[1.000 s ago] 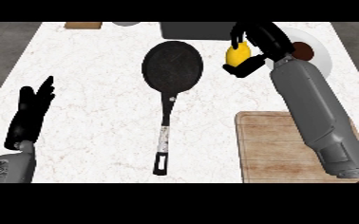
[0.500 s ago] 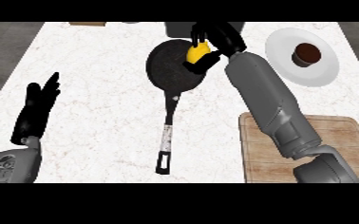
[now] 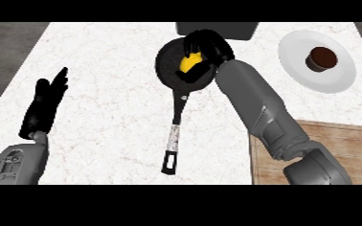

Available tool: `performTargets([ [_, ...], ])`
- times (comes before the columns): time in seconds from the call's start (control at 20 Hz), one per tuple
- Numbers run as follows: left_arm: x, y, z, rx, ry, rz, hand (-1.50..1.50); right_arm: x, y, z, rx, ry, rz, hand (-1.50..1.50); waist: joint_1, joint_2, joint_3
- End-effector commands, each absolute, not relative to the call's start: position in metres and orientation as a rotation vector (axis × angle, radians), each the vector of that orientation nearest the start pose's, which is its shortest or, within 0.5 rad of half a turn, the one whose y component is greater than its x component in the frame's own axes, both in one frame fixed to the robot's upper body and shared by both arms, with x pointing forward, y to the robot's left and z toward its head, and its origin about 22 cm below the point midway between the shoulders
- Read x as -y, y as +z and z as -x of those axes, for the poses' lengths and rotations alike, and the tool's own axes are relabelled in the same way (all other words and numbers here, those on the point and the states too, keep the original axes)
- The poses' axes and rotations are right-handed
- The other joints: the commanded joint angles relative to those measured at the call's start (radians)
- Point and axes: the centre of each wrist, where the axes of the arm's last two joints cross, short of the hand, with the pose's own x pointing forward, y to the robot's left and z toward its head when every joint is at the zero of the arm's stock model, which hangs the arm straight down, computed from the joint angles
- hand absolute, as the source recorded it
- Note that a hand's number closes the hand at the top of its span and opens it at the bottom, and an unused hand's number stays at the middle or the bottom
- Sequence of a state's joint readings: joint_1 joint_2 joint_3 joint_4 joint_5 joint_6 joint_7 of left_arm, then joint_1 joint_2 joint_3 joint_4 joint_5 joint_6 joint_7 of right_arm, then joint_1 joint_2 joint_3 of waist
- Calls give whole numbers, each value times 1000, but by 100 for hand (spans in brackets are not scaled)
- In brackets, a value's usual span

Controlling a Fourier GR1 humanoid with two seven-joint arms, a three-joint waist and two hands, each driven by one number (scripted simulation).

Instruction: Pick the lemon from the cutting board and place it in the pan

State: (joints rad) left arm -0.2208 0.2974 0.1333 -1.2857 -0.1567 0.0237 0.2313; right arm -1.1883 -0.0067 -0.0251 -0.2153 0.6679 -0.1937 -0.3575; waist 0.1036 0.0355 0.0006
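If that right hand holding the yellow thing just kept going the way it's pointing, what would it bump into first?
Probably the dark object at the counter's far edge, just beyond the pan. The right hand, curled round the lemon, points that way, though its height above the pan is unclear.

A single head view looks steeply down on the white speckled marble worktop (image 3: 106, 100) from fairly near, facing away from the robot; both grey forearms enter from the lower edge.
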Motion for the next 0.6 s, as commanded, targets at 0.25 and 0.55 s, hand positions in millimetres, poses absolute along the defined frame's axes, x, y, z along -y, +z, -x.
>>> performTargets([
  [0.25,-308,39,-312,1304,-236,-416,0,99,37,-434,1603,960,217,-150,64,17,2],
  [0.55,-306,34,-316,1291,-250,-400,0,101,33,-432,1612,906,184,-150,98,20,1],
])
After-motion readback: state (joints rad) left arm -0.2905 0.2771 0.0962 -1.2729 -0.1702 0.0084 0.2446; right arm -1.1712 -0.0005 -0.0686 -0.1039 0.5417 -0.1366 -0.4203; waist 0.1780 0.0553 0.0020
